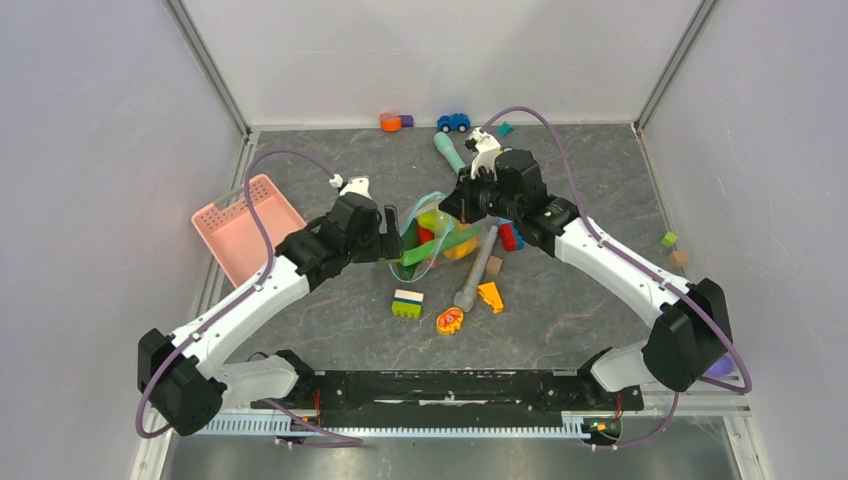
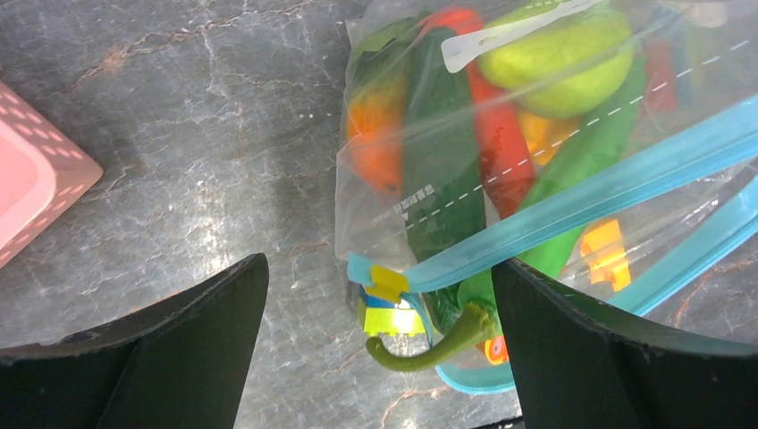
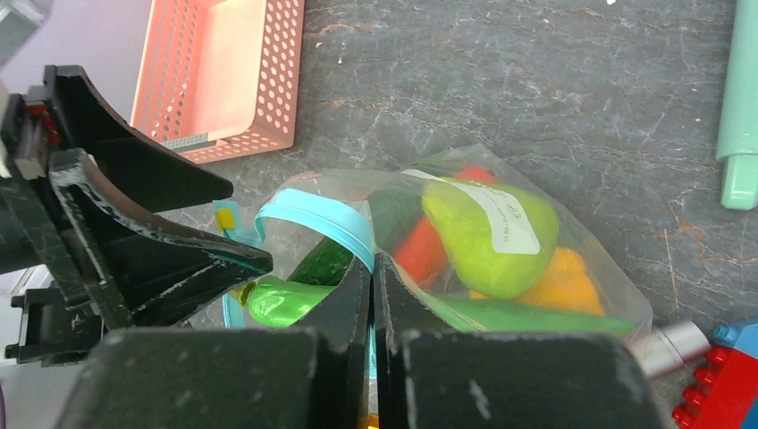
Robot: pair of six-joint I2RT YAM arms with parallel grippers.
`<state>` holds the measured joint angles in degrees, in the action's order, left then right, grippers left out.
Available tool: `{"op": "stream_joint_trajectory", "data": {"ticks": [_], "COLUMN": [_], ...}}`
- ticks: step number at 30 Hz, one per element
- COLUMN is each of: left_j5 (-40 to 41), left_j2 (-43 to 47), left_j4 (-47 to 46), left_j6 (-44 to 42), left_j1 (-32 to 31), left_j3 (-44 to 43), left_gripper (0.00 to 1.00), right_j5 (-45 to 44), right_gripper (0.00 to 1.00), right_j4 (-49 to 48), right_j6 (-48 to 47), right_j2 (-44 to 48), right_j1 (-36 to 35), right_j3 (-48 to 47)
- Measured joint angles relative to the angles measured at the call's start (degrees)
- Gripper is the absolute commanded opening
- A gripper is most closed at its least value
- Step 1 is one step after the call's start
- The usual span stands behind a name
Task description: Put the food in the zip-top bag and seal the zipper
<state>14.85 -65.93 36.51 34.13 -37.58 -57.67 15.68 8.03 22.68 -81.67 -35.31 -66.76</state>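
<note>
**Status: food (image 3: 487, 237) in bag (image 1: 437, 232), zipper (image 2: 581, 195) gripped**

The bag lies mid-worktop (image 1: 330, 320). The left end effector (image 2: 375, 268) is released, with the zipper's end between its fingers. Farther back, the right end effector (image 3: 372, 264) is clenched on the zipper.

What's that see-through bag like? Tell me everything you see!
The bag is clear, soft plastic with a white label and a blue zipper along its mouth, which gapes open. It lies on the grey table, stuffed with green, red, orange and yellow toy food. The right claw is shut on the zipper; the open left claw straddles its end.
</note>
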Motion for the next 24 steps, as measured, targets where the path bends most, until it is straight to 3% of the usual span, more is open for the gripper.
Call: {"op": "stream_joint_trajectory", "data": {"ticks": [7, 14, 16, 21, 24], "left_j5": [1.6, 8.7, 9.2, 9.4, 8.8], "left_j2": [-1.4, -5.7, -6.9, -7.4, -7.1], "left_j4": [-2.6, -4.3, -5.1, -5.8, -5.5], "left_j6": [0.3, 3.5, 4.2, 5.0, 5.4], "left_j1": [0.0, 0.8, 1.1, 1.1, 1.1], "left_j3": [3.7, 4.5, 4.5, 3.9, 2.3], "left_gripper": [0.85, 0.63, 0.51, 0.03, 0.02], "right_j5": [-0.1, 0.2, 0.2, 0.3, 0.4], "right_gripper": [0.00, 0.00, 0.00, 0.00, 0.00], "right_j4": [0.8, 1.5, 2.1, 3.6, 4.7], "right_j6": [-0.1, -1.1, -1.3, -2.2, -3.1], "right_j2": [0.0, 0.0, 0.0, -0.2, -1.0], "right_j1": [0.9, 1.1, 1.1, 1.2, 1.2], "right_j3": [0.0, -0.1, -0.2, -1.2, -3.0]}}
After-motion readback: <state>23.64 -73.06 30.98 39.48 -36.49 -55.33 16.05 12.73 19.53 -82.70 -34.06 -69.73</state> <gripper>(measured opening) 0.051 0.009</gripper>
